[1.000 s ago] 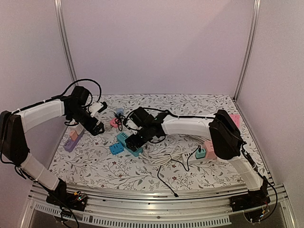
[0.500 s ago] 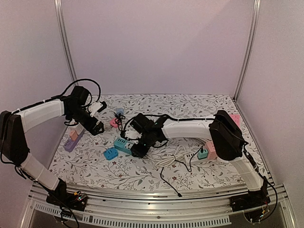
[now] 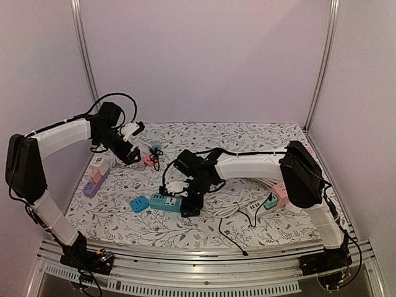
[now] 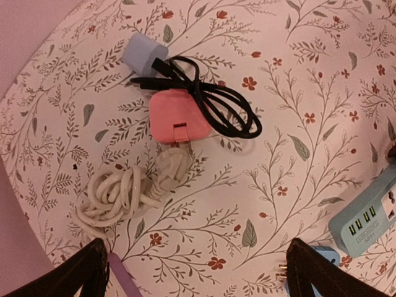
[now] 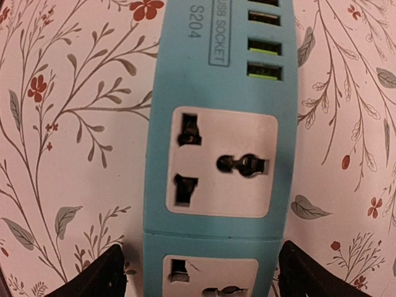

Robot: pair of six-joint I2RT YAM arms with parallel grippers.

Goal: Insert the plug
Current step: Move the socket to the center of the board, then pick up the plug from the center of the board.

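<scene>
A teal power strip (image 3: 164, 202) with USB ports lies near the table's front centre. My right gripper (image 3: 189, 205) hangs at a tilt over it. In the right wrist view my right gripper (image 5: 204, 275) is open and its fingers (image 5: 99, 275) straddle the teal power strip (image 5: 219, 161), with a small gap on each side. A blue plug (image 3: 139, 204) lies just left of the strip, prongs showing. A pink plug (image 4: 176, 124) with a black cable (image 4: 213, 99) lies at the back. My left gripper (image 4: 201, 275) is open and empty above the cloth, near the pink plug (image 3: 148, 159).
A lavender adapter (image 4: 143, 52) and a white coiled cable (image 4: 117, 192) lie beside the pink plug. Purple and pink adapters (image 3: 96, 178) sit at the left edge. A white power strip with pink and teal plugs (image 3: 275, 199) and loose white cable (image 3: 235, 201) lie at the right.
My right gripper moved toward the front edge and the teal strip moved with it, turning level; the blue plug slid left and forward. My left gripper moved back toward the pink plug.
</scene>
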